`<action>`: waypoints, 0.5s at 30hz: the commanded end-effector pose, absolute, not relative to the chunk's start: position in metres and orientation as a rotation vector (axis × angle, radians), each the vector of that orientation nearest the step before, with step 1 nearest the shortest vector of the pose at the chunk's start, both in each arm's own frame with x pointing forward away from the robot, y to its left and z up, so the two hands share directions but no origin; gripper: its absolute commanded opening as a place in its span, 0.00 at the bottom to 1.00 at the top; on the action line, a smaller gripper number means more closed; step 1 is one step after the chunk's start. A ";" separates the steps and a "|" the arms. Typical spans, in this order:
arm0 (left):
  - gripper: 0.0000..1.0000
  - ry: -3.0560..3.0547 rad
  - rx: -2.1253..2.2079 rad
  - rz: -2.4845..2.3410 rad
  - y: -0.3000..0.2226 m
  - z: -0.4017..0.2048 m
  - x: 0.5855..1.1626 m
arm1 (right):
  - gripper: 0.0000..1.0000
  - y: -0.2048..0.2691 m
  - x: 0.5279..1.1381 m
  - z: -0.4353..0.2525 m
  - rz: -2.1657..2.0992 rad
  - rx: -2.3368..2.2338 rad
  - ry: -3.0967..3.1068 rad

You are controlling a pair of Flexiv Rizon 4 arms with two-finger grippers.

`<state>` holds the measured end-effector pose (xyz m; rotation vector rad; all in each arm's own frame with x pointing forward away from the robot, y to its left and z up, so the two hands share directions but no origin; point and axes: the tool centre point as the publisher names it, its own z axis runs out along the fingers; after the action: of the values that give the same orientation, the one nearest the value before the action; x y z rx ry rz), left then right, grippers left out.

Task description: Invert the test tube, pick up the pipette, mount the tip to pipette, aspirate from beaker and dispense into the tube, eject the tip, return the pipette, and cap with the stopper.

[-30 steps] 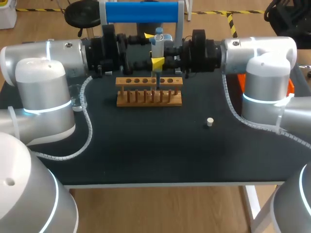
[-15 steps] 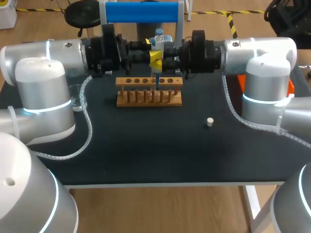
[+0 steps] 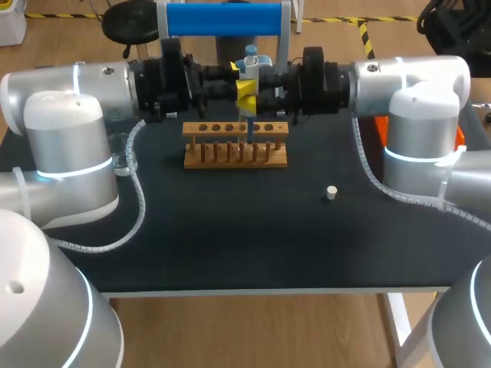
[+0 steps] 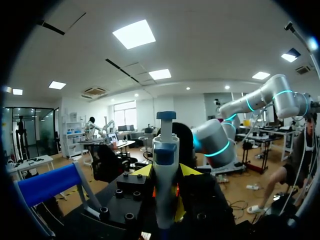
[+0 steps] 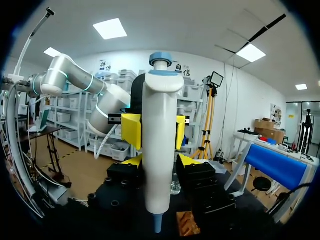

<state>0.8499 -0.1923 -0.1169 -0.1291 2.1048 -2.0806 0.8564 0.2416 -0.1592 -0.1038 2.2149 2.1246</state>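
A white pipette with a blue top stands upright in the air above the wooden tube rack, between my two arms. My left gripper comes in from the left and is shut on the pipette's body, a yellow tip against each side. My right gripper faces it from the right. In the right wrist view its own gripper stands slightly off the pipette, open. The left gripper clasps the body higher up. A small white stopper lies on the mat to the right.
A clear glass beaker stands at the left, partly behind my left arm. An orange object shows behind my right arm at the table's right edge. The black mat in front of the rack is bare apart from the stopper.
My left gripper has shut on the pipette from wide open. My right gripper's fingers have parted a little in the last half second. The pipette has stayed in place.
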 end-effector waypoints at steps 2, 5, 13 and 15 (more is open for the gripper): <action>0.00 2.100 -0.130 -2.082 -0.193 -0.118 0.849 | 1.00 0.239 0.856 -0.157 2.122 -0.105 2.222; 0.00 2.100 -0.130 -2.082 -0.193 -0.118 0.849 | 1.00 0.231 0.856 -0.156 2.124 -0.101 2.222; 0.00 2.100 -0.130 -2.082 -0.193 -0.118 0.849 | 1.00 0.187 0.865 -0.154 2.112 -0.050 2.204; 0.00 2.100 -0.130 -2.082 -0.193 -0.118 0.849 | 1.00 0.174 0.871 -0.154 2.100 -0.026 2.195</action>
<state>0.8498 -0.1923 -0.1171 -0.1290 2.1042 -2.0808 0.8748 0.1993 -0.1573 -0.0296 2.2004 2.1008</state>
